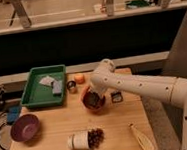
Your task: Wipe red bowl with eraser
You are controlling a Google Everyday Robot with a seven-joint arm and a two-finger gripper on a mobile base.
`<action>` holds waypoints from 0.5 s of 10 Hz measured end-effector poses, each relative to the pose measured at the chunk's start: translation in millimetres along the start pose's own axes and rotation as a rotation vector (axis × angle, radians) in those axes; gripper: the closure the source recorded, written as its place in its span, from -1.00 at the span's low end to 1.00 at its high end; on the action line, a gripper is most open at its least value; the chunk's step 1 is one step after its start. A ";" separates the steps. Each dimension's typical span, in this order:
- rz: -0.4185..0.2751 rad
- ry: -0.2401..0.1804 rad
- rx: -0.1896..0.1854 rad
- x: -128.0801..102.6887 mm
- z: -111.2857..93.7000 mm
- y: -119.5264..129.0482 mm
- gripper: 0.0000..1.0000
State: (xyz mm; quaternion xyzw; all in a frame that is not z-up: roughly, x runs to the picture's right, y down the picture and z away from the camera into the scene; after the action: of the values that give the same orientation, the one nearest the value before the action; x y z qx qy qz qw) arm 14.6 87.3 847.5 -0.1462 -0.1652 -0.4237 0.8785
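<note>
The red bowl [95, 103] stands in the middle of the wooden table [54, 144]. My gripper [92, 97] reaches down into the bowl from the right and covers most of its inside. A small flat black block, seemingly the eraser [116, 96], lies on the table just right of the bowl, apart from the gripper. Whether the gripper holds anything is hidden.
A green tray [33, 96] with grey blocks [52, 84] sits at the back left. A purple bowl [24, 128] is front left. An orange object [79, 78] and a small round can [71, 86] lie behind the red bowl. A tipped white cup [80, 140] with dark grapes [96, 136] and a yellowish object [142, 138] lie in front.
</note>
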 end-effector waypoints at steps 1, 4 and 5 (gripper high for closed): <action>-0.005 0.004 0.011 0.5 2.3 1.2 1.00; -0.034 -0.005 0.019 -1.7 13.8 1.8 1.00; -0.040 -0.008 0.021 -0.9 15.9 2.5 1.00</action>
State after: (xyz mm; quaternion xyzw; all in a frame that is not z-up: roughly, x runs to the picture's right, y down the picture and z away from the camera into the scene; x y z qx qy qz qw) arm 13.4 95.7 861.2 -0.1354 -0.1760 -0.4389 0.8707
